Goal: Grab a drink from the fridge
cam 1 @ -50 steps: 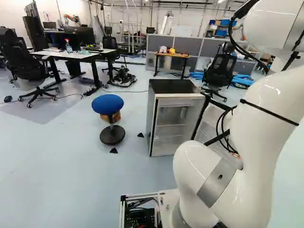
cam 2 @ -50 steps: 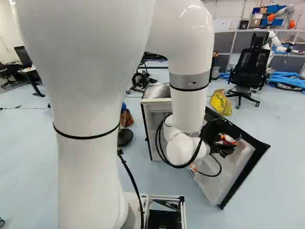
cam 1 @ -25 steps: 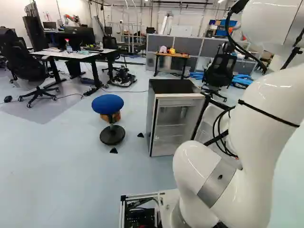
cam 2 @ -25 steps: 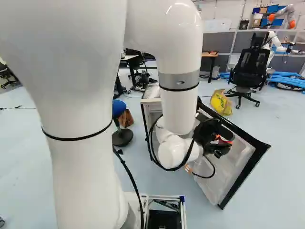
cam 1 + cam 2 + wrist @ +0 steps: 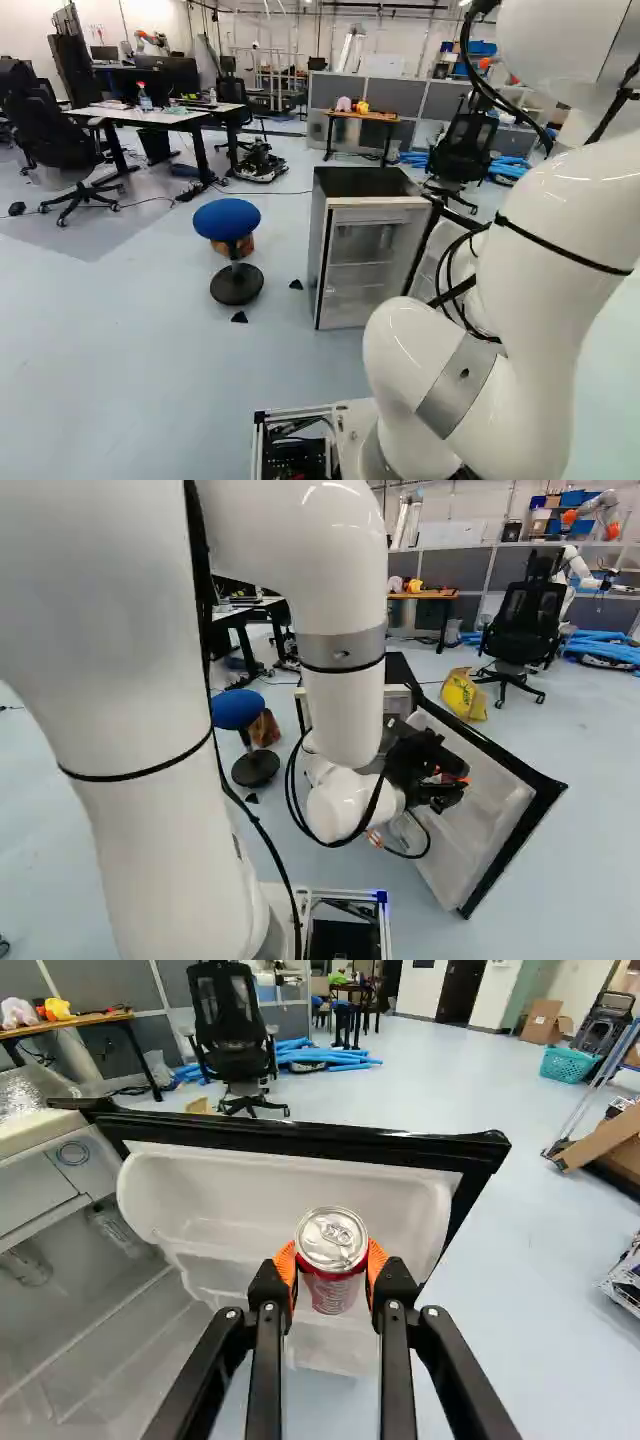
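Note:
My gripper (image 5: 448, 784) hangs over the opened fridge door (image 5: 500, 810) in the right base view. In the wrist view, the gripper (image 5: 332, 1266) has its orange pads on both sides of a red can (image 5: 333, 1295) with a silver top, shut on it. The can is upright, with the door's white inner shelves (image 5: 290, 1195) behind and below it. The fridge (image 5: 375, 265) stands ahead of the arm in the left base view. Two clear, bottle-like things (image 5: 118, 1230) lie inside its cabinet in the wrist view.
A blue stool (image 5: 227, 220) stands beside the fridge. Behind the door are a yellow bag (image 5: 463, 695), a black office chair (image 5: 525, 625) and blue tubes (image 5: 600, 648). Another robot (image 5: 572, 565) is in the back. The door's black edge (image 5: 300, 1140) rises beyond the gripper.
The arm has swung leftward in the right base view, carrying the gripper and can closer to the fridge cabinet. The base, fridge and door have stayed in place.

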`<state>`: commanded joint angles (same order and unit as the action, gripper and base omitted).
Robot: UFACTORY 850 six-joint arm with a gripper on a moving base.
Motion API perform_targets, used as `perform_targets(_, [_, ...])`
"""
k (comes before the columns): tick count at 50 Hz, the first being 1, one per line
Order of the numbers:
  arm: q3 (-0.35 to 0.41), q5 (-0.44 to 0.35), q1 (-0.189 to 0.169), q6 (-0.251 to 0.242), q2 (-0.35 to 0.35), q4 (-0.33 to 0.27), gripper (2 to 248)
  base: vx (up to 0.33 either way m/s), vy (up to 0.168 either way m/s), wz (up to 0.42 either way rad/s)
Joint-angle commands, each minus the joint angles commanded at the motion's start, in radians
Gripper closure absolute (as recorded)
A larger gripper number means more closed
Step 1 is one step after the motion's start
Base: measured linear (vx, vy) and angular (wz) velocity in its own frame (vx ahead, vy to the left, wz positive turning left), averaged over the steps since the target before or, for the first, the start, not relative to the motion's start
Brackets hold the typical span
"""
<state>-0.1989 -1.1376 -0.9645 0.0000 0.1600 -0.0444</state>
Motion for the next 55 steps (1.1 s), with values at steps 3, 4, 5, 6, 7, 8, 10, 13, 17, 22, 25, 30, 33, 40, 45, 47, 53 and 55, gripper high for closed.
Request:
perform_targets(3, [0.013,0.000,0.005,0.000,-0.012,-0.005,159,0.000,0.000,0.000])
perform_targets(4, [0.018,0.000,0.007,0.000,-0.015,-0.007,159,0.000,0.000,0.000])
perform_targets(5, [0.022,0.000,0.009,0.000,-0.019,-0.010,159,0.000,0.000,0.000])
perform_targets(6, [0.026,0.000,0.011,0.000,-0.023,-0.012,159,0.000,0.000,0.000])
perform_targets(7, [0.030,0.000,0.014,0.000,-0.026,-0.014,159,0.000,0.000,0.000])
perform_targets(8, [0.034,0.000,0.016,0.000,-0.030,-0.016,159,0.000,0.000,0.000])
perform_targets(10, [0.043,0.000,0.020,0.000,-0.037,-0.021,159,0.000,0.000,0.000])
perform_targets(13, [0.054,0.000,0.028,0.000,-0.048,-0.031,159,0.000,0.000,0.000])
perform_targets(17, [0.070,0.000,0.037,0.000,-0.061,-0.045,159,0.000,0.000,0.000])
perform_targets(22, [0.086,0.000,0.052,0.000,-0.076,-0.064,159,0.000,0.000,0.000])
perform_targets(25, [0.093,0.000,0.061,0.000,-0.082,-0.076,159,0.000,0.000,0.000])
perform_targets(30, [0.103,0.000,0.080,0.000,-0.097,-0.096,159,0.000,0.000,0.000])
perform_targets(33, [0.110,0.000,0.092,0.000,-0.110,-0.107,159,0.000,0.000,0.000])
perform_targets(40, [0.122,0.000,0.123,0.000,-0.142,-0.136,159,0.000,0.000,0.000])
perform_targets(45, [0.128,0.000,0.147,0.000,-0.163,-0.146,159,0.000,0.000,0.000])
perform_targets(47, [0.130,0.001,0.157,0.000,-0.172,-0.147,159,0.000,0.000,0.000])
perform_targets(53, [0.135,0.009,0.186,0.000,-0.196,-0.147,159,0.000,0.000,0.000])
perform_targets(55, [0.136,0.013,0.196,0.000,-0.203,-0.147,159,0.000,0.000,0.000])
